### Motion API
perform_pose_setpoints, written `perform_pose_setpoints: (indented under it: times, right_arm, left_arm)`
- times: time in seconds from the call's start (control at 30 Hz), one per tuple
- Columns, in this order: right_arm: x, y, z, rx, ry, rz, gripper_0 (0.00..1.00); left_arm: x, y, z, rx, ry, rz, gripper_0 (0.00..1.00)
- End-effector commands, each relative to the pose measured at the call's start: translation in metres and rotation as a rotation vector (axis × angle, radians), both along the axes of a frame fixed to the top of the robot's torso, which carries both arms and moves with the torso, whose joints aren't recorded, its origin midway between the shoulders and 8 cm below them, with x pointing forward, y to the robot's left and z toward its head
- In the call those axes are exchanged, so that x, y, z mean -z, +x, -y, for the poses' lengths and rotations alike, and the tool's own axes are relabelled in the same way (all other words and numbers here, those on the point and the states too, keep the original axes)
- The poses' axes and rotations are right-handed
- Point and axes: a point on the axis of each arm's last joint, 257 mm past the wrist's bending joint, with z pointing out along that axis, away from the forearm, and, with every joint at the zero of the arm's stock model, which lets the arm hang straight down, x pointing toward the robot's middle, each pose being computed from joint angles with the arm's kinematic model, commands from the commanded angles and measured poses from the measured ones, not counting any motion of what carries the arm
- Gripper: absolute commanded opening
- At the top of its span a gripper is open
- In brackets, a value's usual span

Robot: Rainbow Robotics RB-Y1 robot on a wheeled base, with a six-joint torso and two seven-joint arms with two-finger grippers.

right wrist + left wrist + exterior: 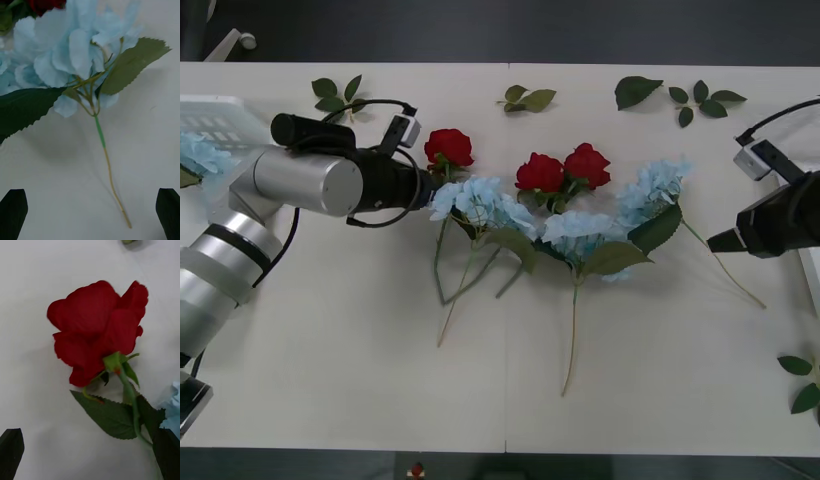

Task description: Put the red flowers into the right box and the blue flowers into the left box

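Three red flowers lie on the table: one [448,146] by my left gripper [428,186], two [540,172] [587,163] at the middle. In the left wrist view the rose head [97,330] lies just ahead of the open left gripper [90,457], its stem running toward one finger [167,453]. Three blue flowers [480,200] [580,230] [655,190] lie among them. My right gripper [715,241] hovers open to the right; its wrist view shows the blue head [75,48] and stem [108,168] ahead of the right gripper [90,213]. The left box [215,118] holds a blue flower [195,155].
Loose green leaf sprigs lie along the far edge [338,95] [527,98] [637,90] [700,100] and at the near right [805,380]. The right box's edge [814,275] shows at the right border. Bare table stretches in front of the flowers.
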Motion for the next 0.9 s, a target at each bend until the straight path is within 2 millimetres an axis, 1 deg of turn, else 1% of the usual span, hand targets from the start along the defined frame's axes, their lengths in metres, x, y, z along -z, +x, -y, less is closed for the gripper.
perform_pose_setpoints:
  times: [0.03, 0.2, 0.3, 0.37, 0.47, 0.53, 0.57, 0.6, 0.63, 0.7, 0.77, 0.8, 0.83, 0.87, 0.9]
  right_arm:
    - [0.004, 0.01, -0.015, -0.03, -0.001, 0.053, 1.0]
    - [0.018, 0.023, -0.02, -0.025, -0.027, 0.091, 1.0]
    - [0.025, 0.034, -0.025, -0.014, -0.017, 0.123, 1.0]
    - [0.029, 0.04, -0.026, -0.008, -0.019, 0.142, 1.0]
    - [0.036, 0.049, -0.027, 0.003, -0.016, 0.164, 1.0]
    - [0.04, 0.053, -0.03, 0.004, -0.018, 0.173, 1.0]
    - [0.042, 0.057, -0.032, 0.002, -0.019, 0.178, 1.0]
    - [0.046, 0.058, -0.034, 0.0, -0.024, 0.177, 1.0]
    - [0.05, 0.062, -0.034, 0.0, -0.032, 0.179, 1.0]
    - [0.054, 0.068, -0.036, -0.004, -0.046, 0.186, 1.0]
    - [0.059, 0.074, -0.037, -0.007, -0.055, 0.194, 1.0]
    - [0.062, 0.076, -0.039, -0.009, -0.057, 0.196, 1.0]
    - [0.066, 0.079, -0.04, -0.008, -0.058, 0.199, 1.0]
    - [0.066, 0.082, -0.041, -0.009, -0.059, 0.204, 1.0]
    - [0.068, 0.084, -0.044, -0.01, -0.056, 0.206, 1.0]
  left_arm:
    - [-0.032, 0.014, 0.021, 0.001, -0.022, 0.061, 1.0]
    - [-0.029, 0.017, 0.019, -0.006, 0.025, 0.08, 1.0]
    - [-0.021, 0.019, 0.011, -0.014, 0.069, 0.083, 1.0]
    - [-0.016, 0.02, 0.01, -0.018, 0.086, 0.085, 1.0]
    - [-0.006, 0.021, 0.01, -0.021, 0.105, 0.089, 1.0]
    - [-0.003, 0.022, 0.012, -0.02, 0.111, 0.097, 1.0]
    - [-0.002, 0.022, 0.012, -0.021, 0.114, 0.099, 0.98]
    - [-0.001, 0.022, 0.013, -0.022, 0.114, 0.096, 0.89]
    - [-0.001, 0.021, 0.015, -0.02, 0.113, 0.097, 0.75]
    - [0.0, 0.021, 0.019, -0.02, 0.11, 0.095, 0.65]
    - [0.003, 0.02, 0.018, -0.022, 0.112, 0.093, 0.63]
    - [0.003, 0.021, 0.019, -0.022, 0.111, 0.096, 0.58]
    - [0.005, 0.021, 0.02, -0.021, 0.109, 0.098, 0.46]
    - [0.007, 0.021, 0.02, -0.02, 0.112, 0.101, 0.32]
    - [0.009, 0.021, 0.022, -0.017, 0.11, 0.104, 0.1]
